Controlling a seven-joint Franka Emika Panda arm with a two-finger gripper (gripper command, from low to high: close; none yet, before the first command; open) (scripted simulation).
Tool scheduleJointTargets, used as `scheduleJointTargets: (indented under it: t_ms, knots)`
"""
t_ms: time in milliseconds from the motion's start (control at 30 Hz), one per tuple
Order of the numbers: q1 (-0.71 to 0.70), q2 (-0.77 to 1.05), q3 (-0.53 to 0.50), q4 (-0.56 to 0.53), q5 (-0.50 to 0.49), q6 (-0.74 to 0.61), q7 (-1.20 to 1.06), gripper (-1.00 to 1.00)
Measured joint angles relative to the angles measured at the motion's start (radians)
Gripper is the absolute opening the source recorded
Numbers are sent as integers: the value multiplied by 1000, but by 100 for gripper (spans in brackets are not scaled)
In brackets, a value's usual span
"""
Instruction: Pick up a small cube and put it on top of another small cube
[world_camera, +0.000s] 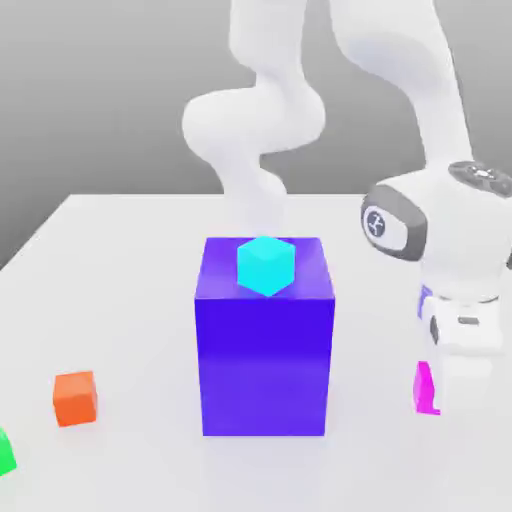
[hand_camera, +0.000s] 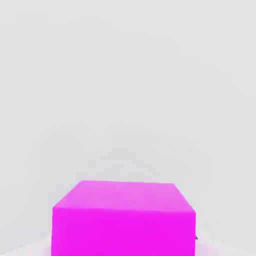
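At the exterior view's far left, on the near edge of the white table (world_camera: 120, 230), a green object (world_camera: 5, 452) is cut off by the frame. Just right of it and a little farther back sits an orange cube (world_camera: 75, 397), resting flat on the table and apart from everything else. In the middle stands the big blue block (world_camera: 264, 350), upright, with a cyan cube (world_camera: 266, 265) sitting on its top face, turned so one corner faces the viewer. Behind the block rises the white arm (world_camera: 260, 120), which loops over to the exterior view's right and comes down there with its hand pointing at the table. Under that hand, right of the block and well apart from it, is the pink cube (world_camera: 426, 388), partly hidden by the hand. The gripper (world_camera: 452, 392) is closed around the pink cube, low by the table. In the hand view the pink cube (hand_camera: 122, 220) sits close to the camera, its top and one side face showing against the pale table (hand_camera: 125, 90).
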Motion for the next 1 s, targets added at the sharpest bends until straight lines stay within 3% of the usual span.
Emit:
scheduleJointTargets:
  t_ms: [200, 1000]
  knots:
    - [-179, 20, 10, 74, 33, -47, -248, -100]
    - [-829, 98, -162, 353, 175, -239, -1352, -100]
